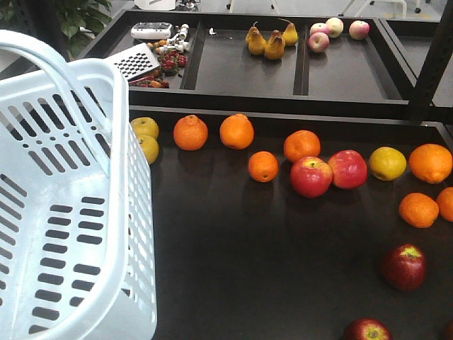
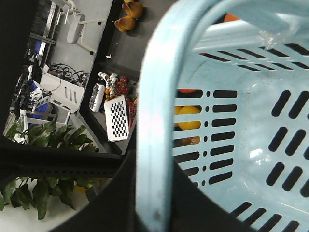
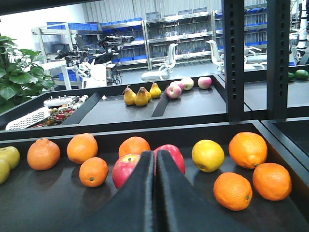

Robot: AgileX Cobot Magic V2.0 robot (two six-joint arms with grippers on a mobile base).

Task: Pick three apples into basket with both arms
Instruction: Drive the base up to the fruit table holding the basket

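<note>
The pale blue basket (image 1: 124,177) fills the left of the front view, tilted, with its loop handle (image 1: 64,78) raised. In the left wrist view my left gripper (image 2: 155,193) is shut on that handle (image 2: 154,121), a dark finger on each side; the basket's slotted inside (image 2: 251,145) holds nothing. Three dark maroon apples (image 1: 404,267) (image 1: 366,331) lie on the black tray at the front right. My right gripper (image 3: 155,153) is shut and holds nothing, low over the tray. Neither arm shows in the front view.
Two brighter red apples (image 1: 311,176) (image 1: 347,169) lie mid-tray among several oranges (image 1: 236,131) and yellow fruit (image 1: 387,163). Yellow-green fruit (image 1: 145,127) sits by the basket's far corner. Behind a raised divider lie pears (image 1: 269,42) and pale apples (image 1: 334,28). A black post (image 3: 233,58) stands at the right.
</note>
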